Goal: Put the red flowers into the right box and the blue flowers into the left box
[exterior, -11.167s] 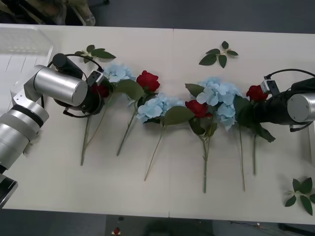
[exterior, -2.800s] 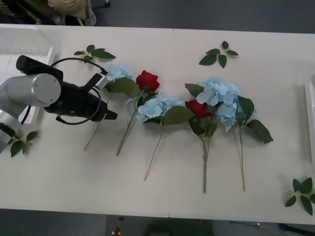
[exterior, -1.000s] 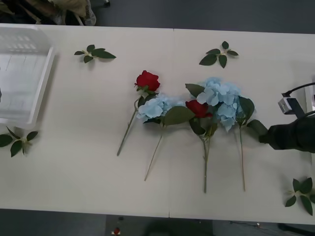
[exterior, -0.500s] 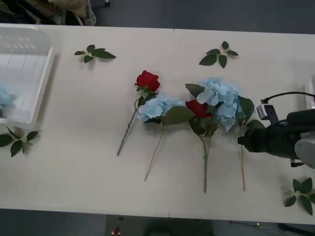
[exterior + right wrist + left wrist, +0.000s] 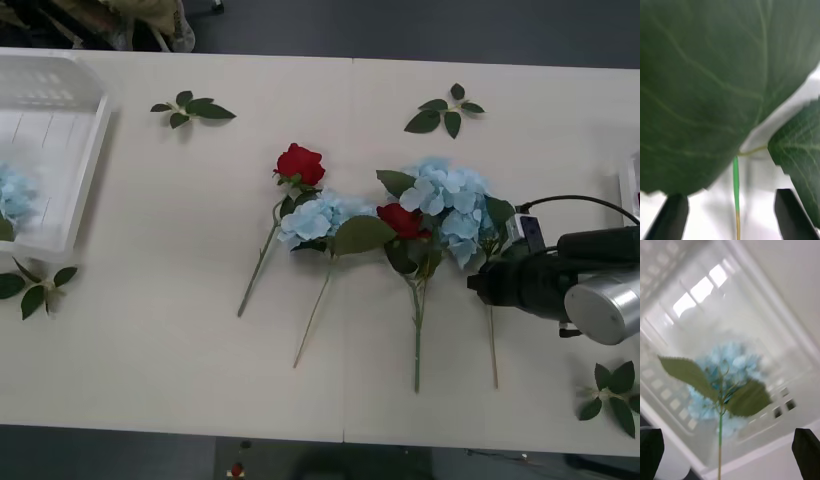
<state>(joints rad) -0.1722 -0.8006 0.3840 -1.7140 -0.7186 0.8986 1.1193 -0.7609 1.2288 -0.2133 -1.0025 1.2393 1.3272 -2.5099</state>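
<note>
One blue flower (image 5: 452, 210) stem (pincer-covered (image 5: 478, 287)).

A pale cream bench (image 5: 160, 330) fills most of the frame, a thin seam running top to bottom near its middle. Dark grey floor (image 5: 420, 30) shows along the upper edge and the bottom edge.

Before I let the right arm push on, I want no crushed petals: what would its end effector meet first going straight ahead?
The right end effector, fingers open, points left at the rightmost blue flower. It would likely first meet that flower's big green leaf and thin stem between its fingers; depth is unclear.
</note>
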